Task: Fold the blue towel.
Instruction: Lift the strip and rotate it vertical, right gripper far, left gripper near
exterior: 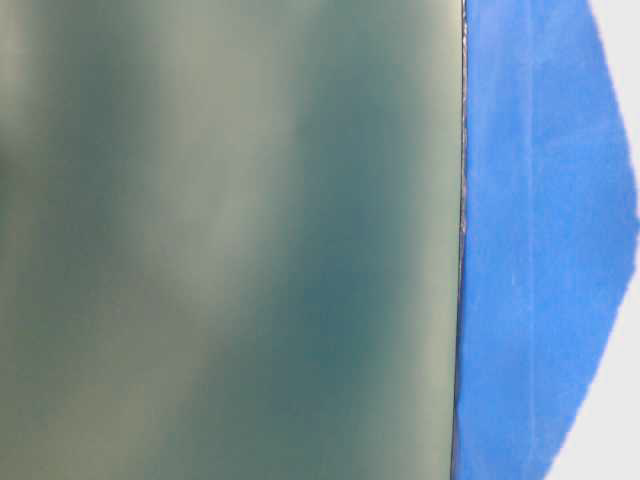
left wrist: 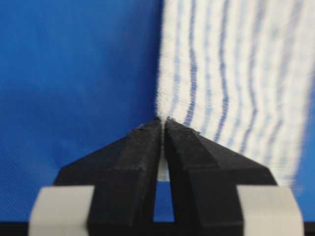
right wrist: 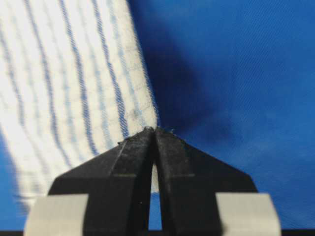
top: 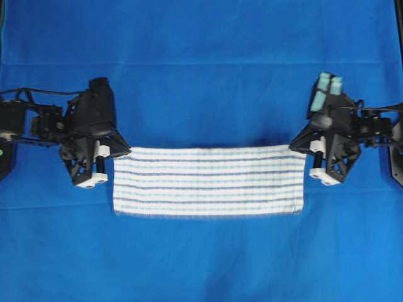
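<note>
1. Fingers come first in both wrist views: the black fingers [left wrist: 142, 162] of the left hand [left wrist: 162, 123] are pressed tight together, with a corner of the blue towel [left wrist: 231, 73] pinched at their tips.
2. The right hand [right wrist: 153, 130] looks the same. Its jaws are squeezed onto the other corner of the towel, and the striped cloth runs away from the tips.
3. A bit farther out, from above, the towel [top: 208, 181] lies as a long strip in the middle of the worktop, on the big blue table cloth [top: 201, 63]. The left hand [top: 126, 151] holds the far left corner and the right hand [top: 295, 148] holds the far right corner.
4. The near edge of the towel rests flat. The far edge looks a little lifted, with a dark shadow behind it.
5. The table-level view shows only a blurry grey-green wall and some blue cloth, so it tells nothing about the towel.
6. What could go wrong:
   - Each hand has only a tiny bit of corner. A quick pull could make a corner slip out.
   - If one hand goes faster, the fold will be crooked.
   - If the hands pull apart too hard, the cloth may slide.
   - A hand could also have grabbed the table cloth underneath, but both hold only the towel.
</note>
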{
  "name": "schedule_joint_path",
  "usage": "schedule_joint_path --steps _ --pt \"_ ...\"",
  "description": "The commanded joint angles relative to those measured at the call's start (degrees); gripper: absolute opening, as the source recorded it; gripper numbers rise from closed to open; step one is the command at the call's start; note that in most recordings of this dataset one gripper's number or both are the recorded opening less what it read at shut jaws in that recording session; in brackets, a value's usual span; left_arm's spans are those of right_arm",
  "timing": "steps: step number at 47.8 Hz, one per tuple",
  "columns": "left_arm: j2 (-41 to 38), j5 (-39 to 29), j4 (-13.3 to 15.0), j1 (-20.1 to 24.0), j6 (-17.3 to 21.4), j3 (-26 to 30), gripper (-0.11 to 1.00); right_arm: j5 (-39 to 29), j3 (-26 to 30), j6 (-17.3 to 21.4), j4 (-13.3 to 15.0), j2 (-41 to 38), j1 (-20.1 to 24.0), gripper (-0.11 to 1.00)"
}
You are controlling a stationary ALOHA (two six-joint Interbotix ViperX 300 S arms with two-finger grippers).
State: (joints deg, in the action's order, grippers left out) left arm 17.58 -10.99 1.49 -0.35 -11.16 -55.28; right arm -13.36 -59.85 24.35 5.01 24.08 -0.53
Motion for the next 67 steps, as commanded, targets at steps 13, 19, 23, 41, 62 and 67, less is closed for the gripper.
schedule_joint_path --steps 13,19,23,41,62,67 --pt "11.3 -0.6 0.0 -0.6 0.1 0.4 0.01 -4.2 1.6 -0.1 1.6 12.4 0.2 0.01" --pt "12.2 -0.4 0.0 -0.6 -0.1 0.2 0.01 -4.0 1.4 0.0 2.6 13.1 -0.1 0.01" --pt "11.8 0.2 -0.1 -0.7 -0.2 0.4 0.01 -3.4 1.7 0.1 3.6 12.6 -1.3 0.01" --pt "2.4 6.6 0.0 -7.5 0.0 7.2 0.01 -2.0 6.5 0.0 8.2 6.0 -14.2 0.01" --pt "-12.6 8.0 -0.1 -11.2 0.1 23.1 0.01 1.3 17.5 -0.2 15.8 -6.2 -22.9 0.01" --pt "-15.9 8.1 -0.2 -11.4 0.2 26.7 0.01 1.7 20.0 -0.2 17.1 -8.9 -23.7 0.01"
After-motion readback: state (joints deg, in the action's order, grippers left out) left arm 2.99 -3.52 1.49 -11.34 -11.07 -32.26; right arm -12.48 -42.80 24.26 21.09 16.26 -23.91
